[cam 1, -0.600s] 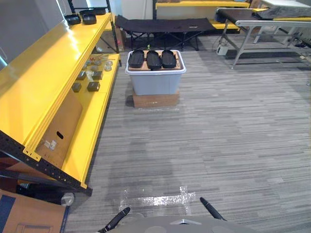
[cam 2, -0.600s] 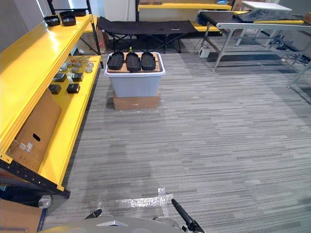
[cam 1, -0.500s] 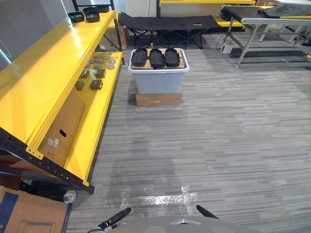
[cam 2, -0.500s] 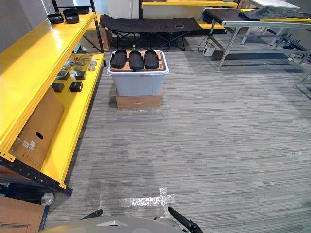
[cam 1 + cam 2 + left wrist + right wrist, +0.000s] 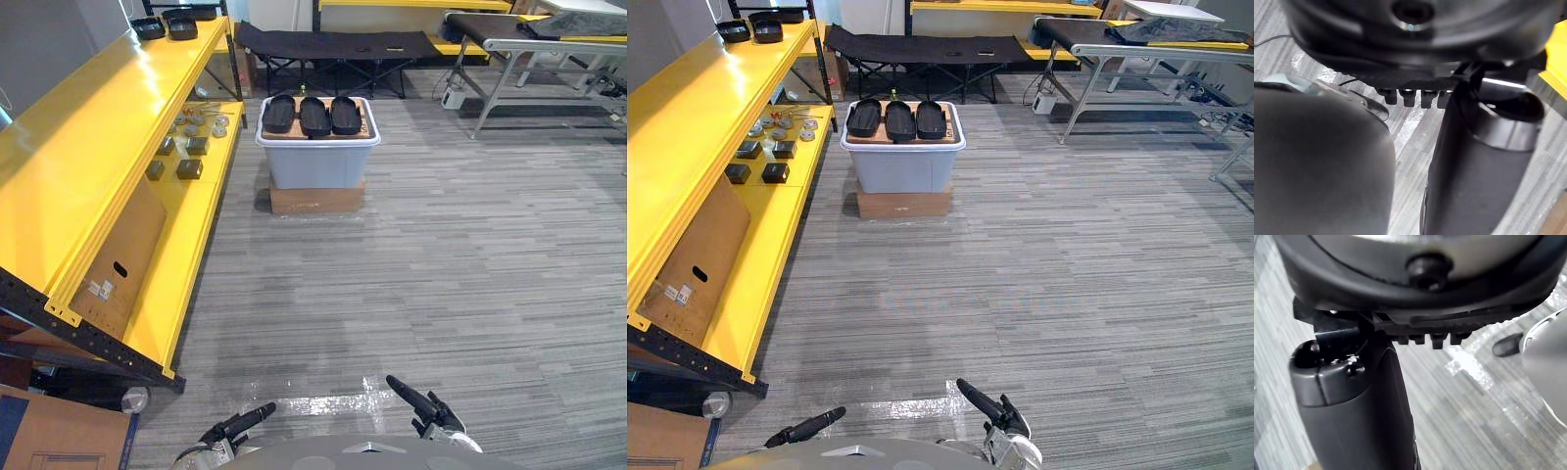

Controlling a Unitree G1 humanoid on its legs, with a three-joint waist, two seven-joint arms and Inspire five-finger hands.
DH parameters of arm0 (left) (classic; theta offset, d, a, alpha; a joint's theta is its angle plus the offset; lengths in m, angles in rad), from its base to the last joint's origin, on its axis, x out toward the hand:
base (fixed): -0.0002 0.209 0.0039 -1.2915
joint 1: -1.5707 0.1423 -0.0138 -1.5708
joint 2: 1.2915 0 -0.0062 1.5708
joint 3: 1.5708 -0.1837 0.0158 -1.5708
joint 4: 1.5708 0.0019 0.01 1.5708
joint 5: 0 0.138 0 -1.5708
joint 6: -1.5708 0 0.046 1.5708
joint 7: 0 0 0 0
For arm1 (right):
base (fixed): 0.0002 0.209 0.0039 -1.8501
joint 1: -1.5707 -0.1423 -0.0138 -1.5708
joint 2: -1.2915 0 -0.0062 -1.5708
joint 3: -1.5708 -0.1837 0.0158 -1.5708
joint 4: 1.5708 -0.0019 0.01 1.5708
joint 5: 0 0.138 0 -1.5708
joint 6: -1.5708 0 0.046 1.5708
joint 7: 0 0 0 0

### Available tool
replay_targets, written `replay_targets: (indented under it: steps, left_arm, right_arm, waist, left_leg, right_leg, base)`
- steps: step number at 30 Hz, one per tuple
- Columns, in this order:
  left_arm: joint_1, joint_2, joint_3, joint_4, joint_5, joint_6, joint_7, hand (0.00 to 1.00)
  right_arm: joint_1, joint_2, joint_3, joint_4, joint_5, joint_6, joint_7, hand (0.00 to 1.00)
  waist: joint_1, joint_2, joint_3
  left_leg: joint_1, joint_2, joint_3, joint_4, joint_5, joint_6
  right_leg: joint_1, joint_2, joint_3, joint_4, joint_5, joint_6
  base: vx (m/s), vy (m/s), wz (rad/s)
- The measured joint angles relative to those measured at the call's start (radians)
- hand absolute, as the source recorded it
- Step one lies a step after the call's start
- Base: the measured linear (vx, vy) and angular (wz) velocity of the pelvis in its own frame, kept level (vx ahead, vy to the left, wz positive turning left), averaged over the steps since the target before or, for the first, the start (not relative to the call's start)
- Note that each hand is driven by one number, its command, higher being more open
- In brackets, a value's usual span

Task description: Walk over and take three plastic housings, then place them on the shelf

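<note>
Three black plastic housings (image 5: 315, 115) lie side by side on a brown board on top of a grey bin (image 5: 318, 166), far ahead on the carpet. The long yellow shelf (image 5: 88, 157) runs along the left. My left hand (image 5: 240, 423) and right hand (image 5: 416, 399) hang low at the bottom edge, far from the bin, each with its fingers straight and holding nothing. In the wrist views the left hand (image 5: 1400, 73) and right hand (image 5: 1430, 325) show relaxed fingers over the floor.
The bin stands on a flat cardboard box (image 5: 315, 201). Two more black housings (image 5: 167, 24) sit at the shelf's far end, with small parts (image 5: 186, 147) on the lower level. A black cot (image 5: 333, 44) and a metal table (image 5: 529, 44) stand behind. A cardboard box (image 5: 59, 436) is at the lower left.
The camera has swayed slightly. Both hands have come up further into view at the bottom edge; the housings and bin have stayed put.
</note>
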Motion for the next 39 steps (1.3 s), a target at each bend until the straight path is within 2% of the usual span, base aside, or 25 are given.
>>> replay_targets:
  steps: [5, 7, 8, 9, 11, 13, 15, 16, 17, 18, 19, 21, 22, 23, 24, 25, 26, 27, 29, 30, 32, 33, 36, 38, 39]
  left_arm:
    - [0.017, -0.003, 0.002, -0.035, 0.005, -0.021, 0.025, 1.0]
    - [0.018, -0.003, 0.002, -0.046, 0.009, -0.019, 0.024, 1.0]
    - [0.016, 0.004, 0.001, -0.047, 0.01, -0.015, 0.016, 1.0]
    - [0.015, 0.005, 0.0, -0.047, 0.01, -0.015, 0.016, 1.0]
    - [0.009, 0.002, 0.003, -0.061, 0.029, -0.016, 0.02, 1.0]
    - [0.009, 0.012, 0.002, -0.07, 0.043, -0.003, 0.038, 1.0]
    - [0.008, 0.024, 0.001, -0.072, 0.047, 0.009, 0.039, 1.0]
    - [0.001, 0.028, 0.001, -0.075, 0.048, 0.011, 0.038, 1.0]
    - [-0.013, 0.028, -0.001, -0.075, 0.055, 0.023, 0.037, 1.0]
    - [-0.016, 0.031, 0.0, -0.077, 0.062, 0.024, 0.032, 1.0]
    - [-0.017, 0.037, 0.0, -0.078, 0.075, 0.023, 0.029, 1.0]
    - [-0.013, 0.039, -0.001, -0.077, 0.084, 0.023, 0.031, 1.0]
    - [-0.013, 0.027, -0.004, -0.078, 0.084, 0.024, 0.031, 1.0]
    - [-0.013, 0.019, -0.005, -0.079, 0.083, 0.024, 0.031, 1.0]
    - [-0.011, -0.001, -0.005, -0.079, 0.073, 0.028, 0.034, 1.0]
    - [-0.005, -0.009, -0.004, -0.08, 0.07, 0.029, 0.035, 1.0]
    - [0.004, -0.01, 0.002, -0.079, 0.046, 0.025, 0.03, 1.0]
    - [0.0, -0.012, 0.004, -0.083, 0.042, 0.008, 0.031, 1.0]
    - [-0.025, -0.029, 0.017, -0.084, 0.04, -0.026, 0.036, 1.0]
    - [-0.033, -0.035, 0.037, -0.087, 0.04, -0.045, 0.042, 1.0]
    - [-0.06, -0.037, 0.042, -0.09, 0.04, -0.055, 0.052, 1.0]
    - [-0.062, -0.043, 0.042, -0.101, 0.04, -0.057, 0.051, 1.0]
    - [-0.065, -0.056, 0.06, -0.138, 0.044, -0.057, 0.056, 1.0]
    - [-0.066, -0.073, 0.093, -0.147, 0.043, -0.056, 0.057, 1.0]
    - [-0.065, -0.076, 0.106, -0.144, 0.044, -0.035, 0.058, 1.0]
  right_arm:
    - [0.009, 0.01, 0.019, -0.003, 0.009, -0.032, -0.023, 1.0]
    - [0.01, 0.017, 0.02, -0.024, 0.021, -0.033, -0.043, 1.0]
    - [0.012, 0.018, 0.021, -0.037, 0.048, -0.038, -0.047, 1.0]
    - [0.013, 0.017, 0.021, -0.038, 0.05, -0.04, -0.048, 1.0]
    - [-0.005, -0.001, 0.039, -0.06, 0.058, -0.042, -0.064, 1.0]
    - [-0.013, -0.003, 0.063, -0.066, 0.062, -0.051, -0.062, 1.0]
    - [-0.011, -0.002, 0.08, -0.066, 0.093, -0.064, -0.063, 1.0]
    - [-0.011, -0.001, 0.083, -0.066, 0.1, -0.065, -0.063, 1.0]
    - [-0.008, 0.001, 0.087, -0.068, 0.123, -0.065, -0.063, 1.0]
    - [-0.002, 0.006, 0.087, -0.071, 0.126, -0.065, -0.063, 1.0]
    - [0.009, 0.011, 0.087, -0.073, 0.126, -0.07, -0.063, 1.0]
    - [0.019, 0.021, 0.069, -0.075, 0.138, -0.08, -0.057, 1.0]
    - [0.028, 0.011, 0.055, -0.076, 0.138, -0.084, -0.048, 1.0]
    - [0.033, 0.004, 0.055, -0.076, 0.141, -0.085, -0.039, 1.0]
    - [0.046, -0.011, 0.056, -0.078, 0.162, -0.085, -0.014, 1.0]
    - [0.054, -0.014, 0.058, -0.079, 0.16, -0.084, -0.011, 1.0]
    - [0.056, -0.013, 0.059, -0.072, 0.157, -0.081, -0.009, 1.0]
    - [0.052, -0.015, 0.061, -0.07, 0.155, -0.08, -0.002, 1.0]
    - [0.045, -0.035, 0.069, -0.074, 0.147, -0.081, 0.024, 1.0]
    - [0.041, -0.049, 0.073, -0.072, 0.12, -0.081, 0.028, 1.0]
    - [0.034, -0.06, 0.08, -0.055, 0.085, -0.081, 0.031, 1.0]
    - [0.027, -0.06, 0.088, -0.047, 0.066, -0.081, 0.032, 1.0]
    - [-0.032, -0.049, 0.117, -0.037, 0.036, -0.086, 0.029, 1.0]
    - [-0.049, -0.042, 0.117, -0.041, 0.037, -0.089, 0.02, 1.0]
    - [-0.05, -0.039, 0.12, -0.046, 0.037, -0.092, 0.012, 1.0]
  waist:
    - [0.0, -0.009, 0.006]
    - [0.0, -0.008, 0.014]
    - [-0.006, -0.021, 0.031]
    - [-0.008, -0.021, 0.033]
    - [0.003, -0.011, 0.068]
    - [-0.007, -0.012, 0.103]
    - [-0.012, -0.014, 0.114]
    - [-0.016, -0.018, 0.116]
    - [-0.018, -0.015, 0.12]
    - [-0.024, -0.019, 0.12]
    - [-0.027, -0.028, 0.127]
    - [-0.029, -0.039, 0.135]
    - [-0.032, -0.019, 0.138]
    - [-0.031, 0.001, 0.137]
    - [-0.035, 0.032, 0.11]
    - [-0.037, 0.041, 0.09]
    - [-0.035, 0.035, 0.074]
    - [-0.032, 0.049, 0.069]
    - [-0.033, 0.083, 0.07]
    - [-0.034, 0.103, 0.073]
    - [-0.031, 0.103, 0.091]
    - [-0.027, 0.094, 0.096]
    - [-0.003, 0.057, 0.114]
    - [0.002, 0.043, 0.126]
    - [0.008, 0.044, 0.128]
  left_leg:
    - [-0.001, 0.0, 0.008, -0.004, -0.001, 0.0]
    - [-0.026, 0.001, 0.032, 0.026, -0.024, 0.026]
    - [-0.052, 0.005, 0.077, 0.08, -0.056, 0.046]
    - [-0.055, 0.005, 0.085, 0.09, -0.062, 0.048]
    - [-0.076, 0.004, 0.132, 0.166, -0.119, 0.08]
    - [-0.057, 0.002, 0.146, 0.202, -0.138, 0.092]
    - [-0.052, 0.004, 0.147, 0.201, -0.144, 0.085]
    - [-0.053, 0.013, 0.142, 0.2, -0.148, 0.079]
    - [-0.054, 0.026, 0.138, 0.195, -0.151, 0.072]
    - [-0.052, 0.026, 0.135, 0.19, -0.155, 0.065]
    - [-0.039, 0.02, 0.134, 0.189, -0.163, 0.05]
    - [0.018, 0.017, 0.133, 0.194, -0.2, 0.011]
    - [0.049, 0.041, 0.128, 0.209, -0.241, -0.015]
    - [0.058, 0.057, 0.127, 0.218, -0.264, -0.031]
    - [0.07, 0.11, 0.126, 0.236, -0.311, -0.075]
    - [0.064, 0.131, 0.124, 0.264, -0.322, -0.107]
    - [0.005, 0.161, 0.112, 0.435, -0.326, -0.13]
    - [-0.065, 0.202, 0.108, 0.591, -0.305, -0.161]
    - [-0.233, 0.306, 0.089, 0.947, -0.166, -0.151]
    - [-0.291, 0.34, 0.09, 1.082, -0.163, -0.137]
    - [-0.359, 0.339, 0.09, 1.172, -0.174, -0.125]
    - [-0.377, 0.313, 0.1, 1.124, -0.179, -0.129]
    - [-0.414, 0.209, 0.148, 0.721, -0.197, -0.122]
    - [-0.429, 0.147, 0.143, 0.437, -0.127, -0.118]
    - [-0.424, 0.13, 0.137, 0.26, -0.042, -0.126]
  right_leg:
    - [-0.007, 0.0, 0.005, 0.002, 0.0, 0.0]
    - [-0.045, -0.007, 0.012, 0.053, -0.028, 0.002]
    - [-0.102, -0.038, 0.006, 0.177, -0.092, 0.029]
    - [-0.114, -0.046, 0.004, 0.208, -0.109, 0.041]
    - [-0.322, -0.133, -0.033, 0.624, -0.119, 0.03]
    - [-0.413, -0.182, -0.073, 0.778, -0.139, -0.001]
    - [-0.427, -0.161, -0.084, 0.646, -0.137, 0.003]
    - [-0.419, -0.123, -0.077, 0.47, -0.119, 0.024]
    - [-0.402, -0.073, -0.071, 0.27, -0.082, 0.061]
    - [-0.4, -0.056, -0.069, 0.159, -0.046, 0.076]
    - [-0.406, -0.055, -0.059, 0.111, -0.021, 0.071]
    - [-0.383, -0.058, -0.047, 0.11, 0.011, 0.038]
    - [-0.371, -0.041, -0.047, 0.153, 0.051, -0.008]
    - [-0.376, -0.032, -0.048, 0.187, 0.057, -0.022]
    - [-0.397, -0.004, -0.068, 0.275, 0.036, -0.059]
    - [-0.403, 0.007, -0.078, 0.298, 0.025, -0.075]
    - [-0.403, 0.022, -0.086, 0.335, 0.018, -0.11]
    - [-0.395, 0.04, -0.089, 0.34, 0.002, -0.133]
    - [-0.33, 0.094, -0.096, 0.289, -0.038, -0.153]
    - [-0.289, 0.115, -0.096, 0.257, -0.04, -0.156]
    - [-0.182, 0.12, -0.097, 0.204, -0.044, -0.161]
    - [-0.133, 0.115, -0.091, 0.178, -0.043, -0.158]
    - [-0.056, 0.088, -0.047, 0.098, -0.043, -0.146]
    - [-0.036, 0.073, -0.036, 0.074, -0.054, -0.127]
    - [-0.014, 0.075, -0.034, 0.056, -0.064, -0.111]
  base:
    - [-0.03, 0.005, -0.06]
    - [-0.03, 0.018, -0.06]
    - [-0.02, 0.027, 0.08]
    - [-0.03, 0.052, 0.03]
    - [-0.06, 0.097, -0.41]
    - [0.0, 0.117, -0.29]
    - [0.13, 0.089, -0.06]
    - [0.22, 0.015, 0.05]
    - [0.3, -0.018, 0.07]
    - [0.26, -0.045, 0.07]
    - [0.21, -0.054, 0.06]
    - [0.3, -0.136, 0.04]
    - [0.4, -0.186, 0.03]
    - [0.44, -0.204, 0.1]
    - [0.33, -0.156, 0.11]
    - [0.56, -0.262, 0.1]
    - [0.47, -0.252, -0.05]
    - [0.56, -0.308, -0.11]
    - [0.49, -0.241, -0.04]
    - [0.46, -0.163, 0.02]
    - [0.41, -0.115, 0.0]
    - [0.43, -0.099, -0.17]
    - [0.39, -0.022, -0.35]
    - [0.32, 0.068, -0.09]
    - [0.3, 0.116, -0.01]
